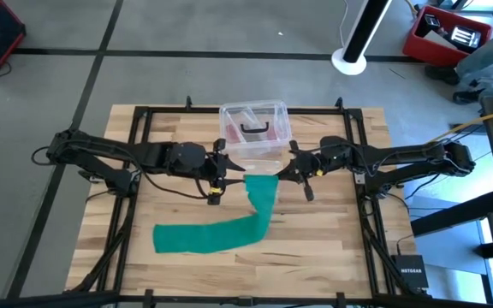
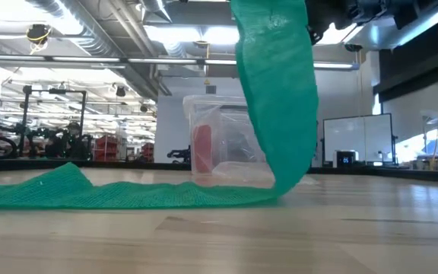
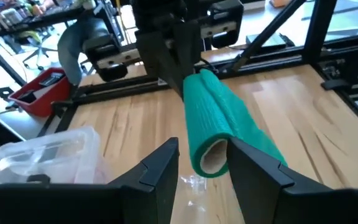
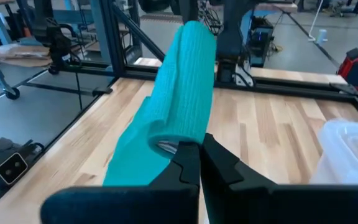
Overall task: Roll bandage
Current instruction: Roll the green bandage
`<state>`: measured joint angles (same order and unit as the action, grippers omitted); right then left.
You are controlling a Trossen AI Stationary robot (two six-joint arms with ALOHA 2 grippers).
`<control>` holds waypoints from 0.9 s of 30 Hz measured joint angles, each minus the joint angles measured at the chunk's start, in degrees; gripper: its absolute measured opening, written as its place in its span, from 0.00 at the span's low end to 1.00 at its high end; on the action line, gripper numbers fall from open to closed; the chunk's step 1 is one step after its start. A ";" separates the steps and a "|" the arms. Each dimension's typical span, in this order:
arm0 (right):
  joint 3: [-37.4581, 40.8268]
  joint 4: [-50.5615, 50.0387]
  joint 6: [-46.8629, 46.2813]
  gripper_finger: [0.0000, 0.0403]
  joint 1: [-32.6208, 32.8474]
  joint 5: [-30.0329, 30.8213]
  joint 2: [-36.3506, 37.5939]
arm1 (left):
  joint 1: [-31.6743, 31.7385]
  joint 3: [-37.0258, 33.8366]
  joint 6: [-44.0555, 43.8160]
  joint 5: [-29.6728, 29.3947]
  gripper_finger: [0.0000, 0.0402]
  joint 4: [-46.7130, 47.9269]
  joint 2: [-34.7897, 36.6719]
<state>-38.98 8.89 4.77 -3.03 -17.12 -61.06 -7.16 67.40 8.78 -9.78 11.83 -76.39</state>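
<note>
With the bandage (image 3: 219, 121) roll lifted between them, its tail trailing on the bench (image 1: 315, 248), the left gripper (image 3: 204, 167) is part open at one end and the pinched-tight right gripper (image 4: 199, 163) clasps the other: wind evenly, keeping tension.

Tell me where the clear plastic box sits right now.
In the high view the clear plastic box sits at the table's far middle edge, just behind the two grippers and the lifted end of the bandage.
</note>
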 joint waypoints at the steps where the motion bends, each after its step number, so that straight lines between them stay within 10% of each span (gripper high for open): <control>1: 0.00 0.44 0.00 0.00 0.00 -0.48 0.00 | -0.04 0.00 -0.01 0.00 0.32 -0.20 0.06; 27: 0.11 3.31 -1.94 0.00 0.00 -6.40 0.13 | -0.09 0.00 0.65 -0.15 0.32 1.00 -0.25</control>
<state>-38.87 12.20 2.83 -3.03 -23.53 -60.93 -7.25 67.40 9.43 -9.93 12.83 -76.64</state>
